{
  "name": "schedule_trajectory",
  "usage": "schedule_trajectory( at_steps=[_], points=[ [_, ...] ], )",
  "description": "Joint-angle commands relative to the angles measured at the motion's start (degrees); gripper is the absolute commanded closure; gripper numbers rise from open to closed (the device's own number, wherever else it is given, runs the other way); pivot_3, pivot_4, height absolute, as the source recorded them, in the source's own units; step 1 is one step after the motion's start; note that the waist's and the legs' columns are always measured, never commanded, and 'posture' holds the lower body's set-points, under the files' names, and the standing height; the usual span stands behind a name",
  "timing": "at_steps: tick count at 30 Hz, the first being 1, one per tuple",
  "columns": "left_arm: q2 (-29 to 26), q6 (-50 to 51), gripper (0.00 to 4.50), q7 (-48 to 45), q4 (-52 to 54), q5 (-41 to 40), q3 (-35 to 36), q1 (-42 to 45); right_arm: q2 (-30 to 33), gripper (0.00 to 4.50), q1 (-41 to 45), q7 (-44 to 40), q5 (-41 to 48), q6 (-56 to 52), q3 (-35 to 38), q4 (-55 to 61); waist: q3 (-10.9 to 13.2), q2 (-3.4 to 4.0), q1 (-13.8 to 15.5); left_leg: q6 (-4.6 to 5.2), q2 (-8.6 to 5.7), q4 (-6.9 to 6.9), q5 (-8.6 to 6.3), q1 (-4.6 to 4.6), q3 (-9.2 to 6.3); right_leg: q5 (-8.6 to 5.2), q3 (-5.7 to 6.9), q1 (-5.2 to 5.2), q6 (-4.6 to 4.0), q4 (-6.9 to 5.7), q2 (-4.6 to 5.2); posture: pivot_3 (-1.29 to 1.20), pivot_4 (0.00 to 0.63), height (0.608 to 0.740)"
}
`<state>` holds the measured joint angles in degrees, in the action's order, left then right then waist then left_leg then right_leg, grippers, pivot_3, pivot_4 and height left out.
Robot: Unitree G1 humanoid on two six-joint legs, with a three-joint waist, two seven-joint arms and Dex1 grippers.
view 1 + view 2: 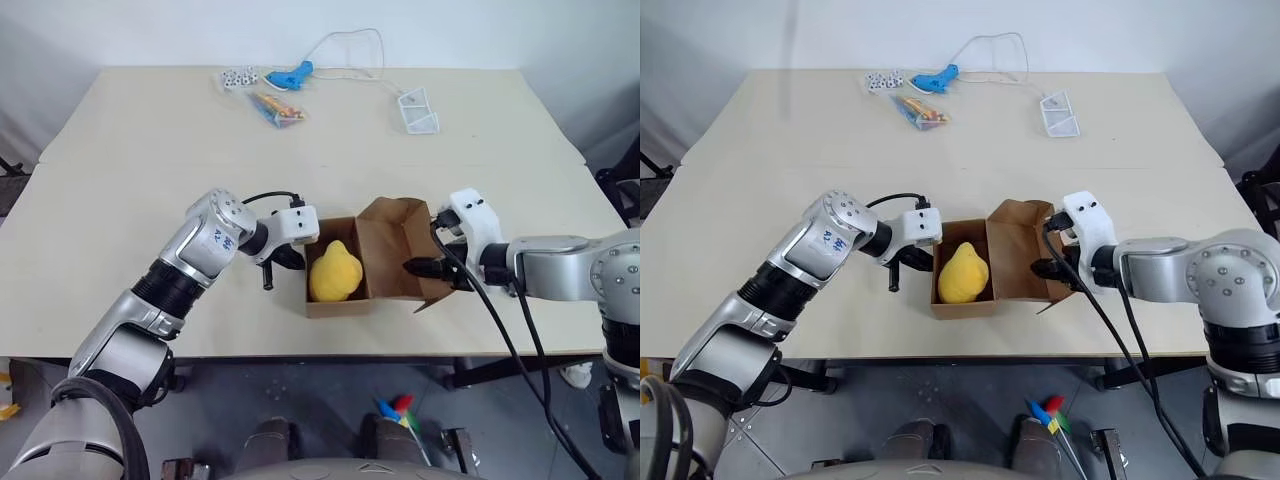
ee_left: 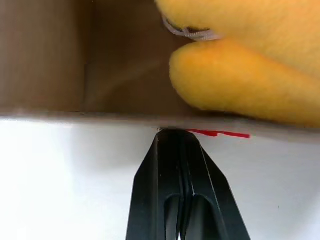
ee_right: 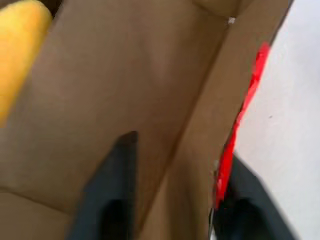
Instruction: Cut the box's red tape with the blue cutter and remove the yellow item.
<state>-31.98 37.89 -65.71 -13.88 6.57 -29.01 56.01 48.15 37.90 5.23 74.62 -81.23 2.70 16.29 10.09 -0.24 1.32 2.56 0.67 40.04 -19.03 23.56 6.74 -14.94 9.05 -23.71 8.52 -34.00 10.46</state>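
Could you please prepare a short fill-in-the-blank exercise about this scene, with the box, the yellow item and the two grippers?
1. The box stands ____, with its lid flap folded back.
2. The yellow item lies ____ the box.
3. The fingers of the left gripper are ____, with their tips at the box's outer wall.
4. The right gripper straddles a cardboard flap that bears ____ tape.

Missing words: open; inside; shut; red

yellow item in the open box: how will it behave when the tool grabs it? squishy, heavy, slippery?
The yellow item looks plush and rounded with a stitched seam, so it probably compresses under a pinch instead of slipping. Likely light for its bulk. It nearly fills its half of the box, so the light carton may drag or lift with it.
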Motion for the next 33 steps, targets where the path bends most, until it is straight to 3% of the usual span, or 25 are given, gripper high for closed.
schedule_trajectory(
  at_steps=[1, 4, 11, 17, 20, 23, 26, 33],
  points=[
    [-0.01, 0.04, 4.50, -0.13, 1.73, 0.02, 0.77, -0.53, 1.38, 1.06, -0.66, -4.54, -3.67, 3.35, 2.88, 3.48, 0.00, 0.00, 0.00, 0.00, 0.00, 0.00, 0.00, -0.01, 0.00, 0.00, 0.00, 0.00, 0.00, 0.00, 0.00, 0.00, 0.150, 0.740],
    [0.08, 0.15, 4.50, -0.14, 2.00, 0.04, 0.67, -0.69, 3.41, 0.01, -3.32, -9.42, -7.65, 6.14, 4.02, 4.72, 0.00, 0.00, 0.17, 0.00, -0.01, 0.00, 0.00, -0.01, -0.01, 0.00, 0.00, 0.01, 0.00, 0.00, 0.00, 0.00, 0.150, 0.740],
    [-0.34, -0.51, 4.50, -0.01, 0.08, 0.60, 1.01, -0.25, 9.77, 0.01, -11.51, -23.54, -17.51, 15.91, 7.98, 4.36, 0.00, -0.01, 0.12, 0.01, -0.02, 0.01, 0.00, -0.02, 0.02, 0.00, -0.01, 0.03, 0.00, 0.01, 0.01, 0.00, 0.150, 0.740],
    [-1.69, -0.87, 4.50, 0.13, -2.86, 0.91, 2.66, 1.28, 9.96, 0.01, -15.67, -34.61, -26.35, 30.70, 13.49, 3.10, 0.01, -0.01, 0.08, 0.00, 0.00, 0.00, 0.00, -0.14, 0.06, 0.00, -0.04, 0.08, 0.00, 0.01, -0.01, 0.00, 0.150, 0.740],
    [-4.31, 1.20, 4.50, -0.51, -3.53, 0.21, 5.03, 2.62, 9.33, 0.01, -23.96, -51.96, -28.01, 44.96, 22.80, 5.47, 0.03, -0.05, 0.22, 0.00, -0.01, -0.02, 0.00, -0.14, 0.08, 0.00, -0.05, 0.08, 0.00, 0.03, -0.02, 0.00, 0.150, 0.740],
    [-6.45, 3.47, 4.50, -1.57, -3.94, -1.29, 7.44, 4.79, 11.95, 0.01, -33.01, -66.67, -32.31, 53.70, 25.35, 4.40, 0.04, -0.08, 0.26, -0.01, -0.01, -0.09, -0.01, -0.17, 0.04, 0.00, -0.01, 0.12, 0.01, 0.04, -0.04, 0.00, 0.150, 0.740],
    [-6.83, 5.06, 3.93, -2.55, -6.54, -2.21, 9.30, 9.42, 12.08, 0.00, -35.51, -72.70, -33.38, 57.38, 26.42, 2.62, 0.17, -0.30, 0.63, 0.04, -0.07, 0.05, -0.04, -0.25, 0.04, 0.01, -0.06, 0.30, 0.02, 0.07, 0.03, 0.00, 0.150, 0.740],
    [-4.16, 2.02, 1.79, -7.17, -10.09, -2.93, 7.52, 19.18, 10.78, 0.00, -38.10, -79.79, -32.66, 61.80, 30.67, -0.50, 0.20, -0.34, 0.39, 0.03, -0.05, 0.06, -0.03, -0.29, 0.00, 0.01, -0.03, 0.33, 0.01, 0.03, 0.00, 0.00, 0.150, 0.740]
  ],
)
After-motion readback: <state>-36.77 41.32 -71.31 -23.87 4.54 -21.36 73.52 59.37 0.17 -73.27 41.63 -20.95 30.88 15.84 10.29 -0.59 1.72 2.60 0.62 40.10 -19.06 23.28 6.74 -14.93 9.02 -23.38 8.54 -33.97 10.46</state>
